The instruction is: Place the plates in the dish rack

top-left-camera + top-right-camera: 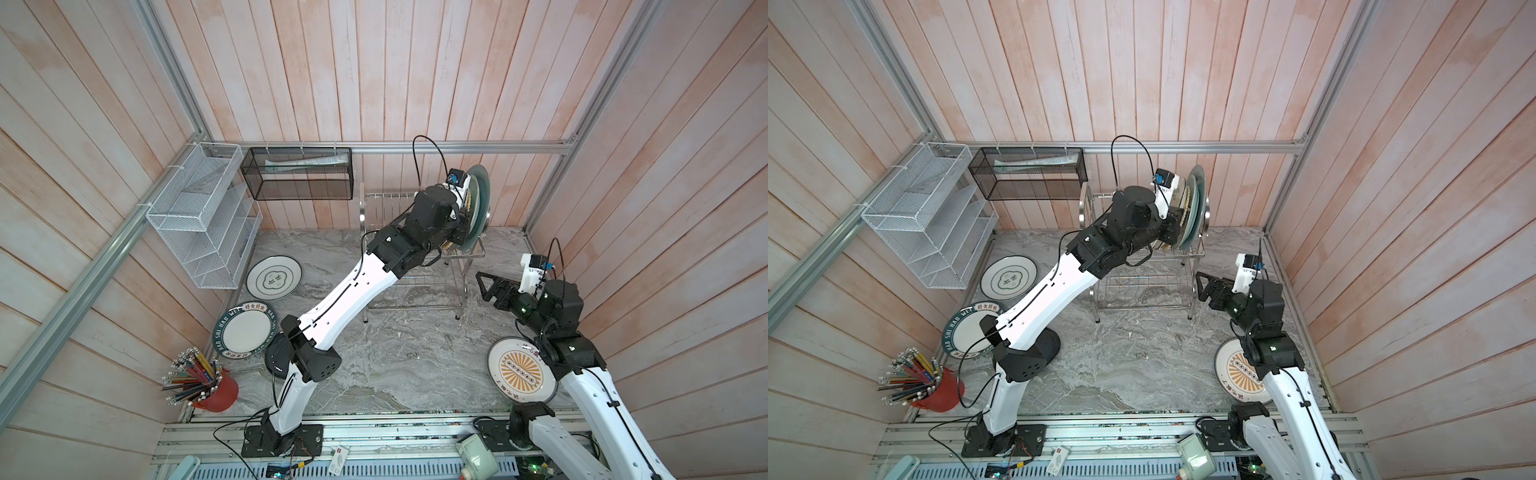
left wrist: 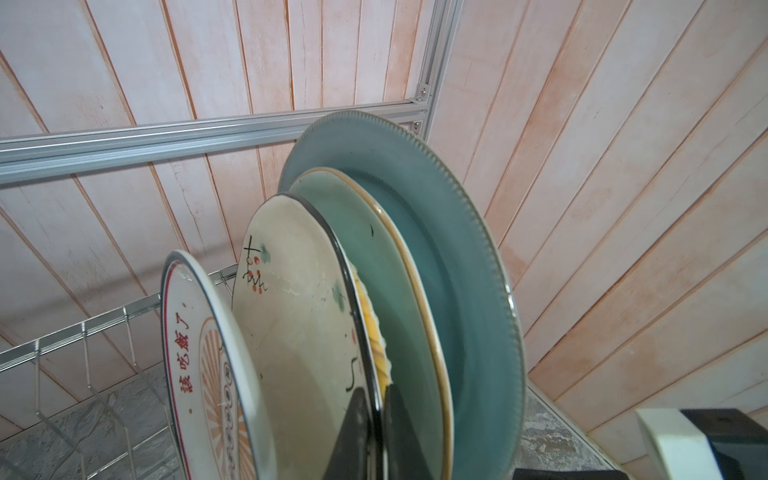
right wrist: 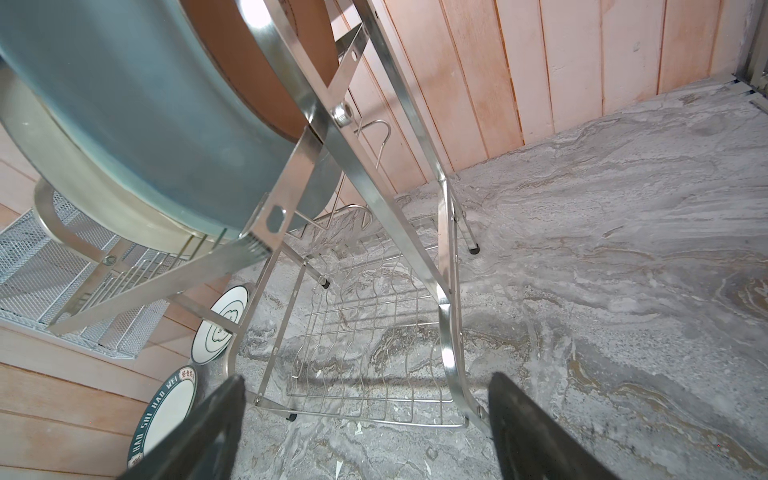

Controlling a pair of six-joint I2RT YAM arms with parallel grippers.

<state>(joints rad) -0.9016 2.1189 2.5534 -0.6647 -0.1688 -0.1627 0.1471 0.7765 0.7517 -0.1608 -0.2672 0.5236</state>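
Note:
The dish rack point(image 1: 415, 293) stands at the back of the table. Its upper tier holds upright plates: grey-blue point(image 2: 469, 270), pale green point(image 2: 399, 299), yellow woven point(image 2: 374, 332), cream floral point(image 2: 299, 311) and orange-sunburst point(image 2: 199, 353). My left gripper point(image 2: 380, 428) is shut on the cream floral plate's dark rim, one finger on each face. To the right of the rack, my right gripper point(image 3: 365, 419) hangs open and empty near its lower tier. Lying flat on the table are a green-ringed plate point(image 1: 274, 277), a lettered plate point(image 1: 245, 330), a black plate point(image 1: 276, 359) and a sunburst plate point(image 1: 519, 370).
A white mesh organiser point(image 1: 199, 216) and a black mesh basket point(image 1: 299, 174) hang on the back-left walls. At the front left stands a red cup of pencils point(image 1: 216, 386). The right arm's elbow hangs over the sunburst plate on the table.

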